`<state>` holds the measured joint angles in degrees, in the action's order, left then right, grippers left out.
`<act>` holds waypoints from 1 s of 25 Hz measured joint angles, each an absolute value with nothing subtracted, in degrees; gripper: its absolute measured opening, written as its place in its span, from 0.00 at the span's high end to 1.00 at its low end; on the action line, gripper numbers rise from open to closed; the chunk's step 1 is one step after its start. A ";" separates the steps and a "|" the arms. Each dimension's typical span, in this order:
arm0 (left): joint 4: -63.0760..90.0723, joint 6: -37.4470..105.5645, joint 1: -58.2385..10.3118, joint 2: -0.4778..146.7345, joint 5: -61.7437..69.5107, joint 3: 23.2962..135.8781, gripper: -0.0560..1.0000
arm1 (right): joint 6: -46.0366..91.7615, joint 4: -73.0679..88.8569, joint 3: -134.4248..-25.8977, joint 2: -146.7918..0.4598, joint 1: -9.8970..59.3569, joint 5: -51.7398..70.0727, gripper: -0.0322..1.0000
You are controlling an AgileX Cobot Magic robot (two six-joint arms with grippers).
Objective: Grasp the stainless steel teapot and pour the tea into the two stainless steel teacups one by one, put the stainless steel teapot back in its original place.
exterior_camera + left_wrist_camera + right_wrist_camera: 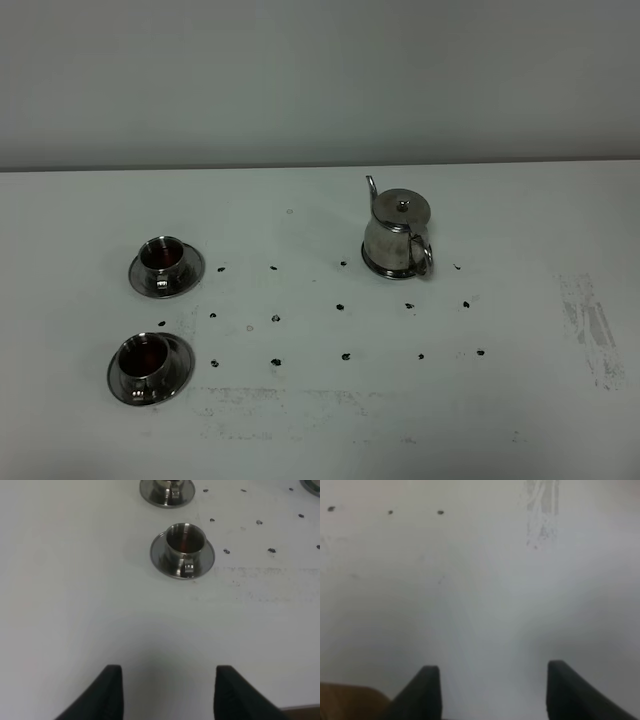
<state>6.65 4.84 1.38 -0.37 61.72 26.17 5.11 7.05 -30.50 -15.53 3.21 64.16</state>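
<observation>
Exterior high view shows the teapot (398, 236) on the table (385, 270), cups (161, 256) apart for pouring; left pincer (167, 692) and right pincer (492, 692) gape wide, empty.

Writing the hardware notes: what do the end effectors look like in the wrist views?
Left end effector: two matte black fingers, tapering, inner faces faintly ribbed. Right end effector: same black pair. No cables or markings visible; arms out of frame.

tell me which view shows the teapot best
The exterior high view: the whole teapot shows there, upright with lid, spout and handle clear. The left wrist view shows only the cups, table and a bit of the teapot's base, the right wrist view only bare table; neither shows the whole teapot.
</observation>
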 joint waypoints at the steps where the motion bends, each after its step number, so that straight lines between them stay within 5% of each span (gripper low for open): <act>1: 6.65 4.84 1.38 -0.37 61.72 26.17 0.56 | 5.11 6.47 -30.21 -15.11 3.21 64.17 0.51; 25: 6.65 4.84 1.38 -0.37 61.72 26.17 0.56 | 4.92 5.73 -29.86 -12.90 3.21 64.17 0.51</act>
<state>6.65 4.84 1.38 -0.37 61.72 26.17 4.92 5.73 -29.86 -12.90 3.21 64.17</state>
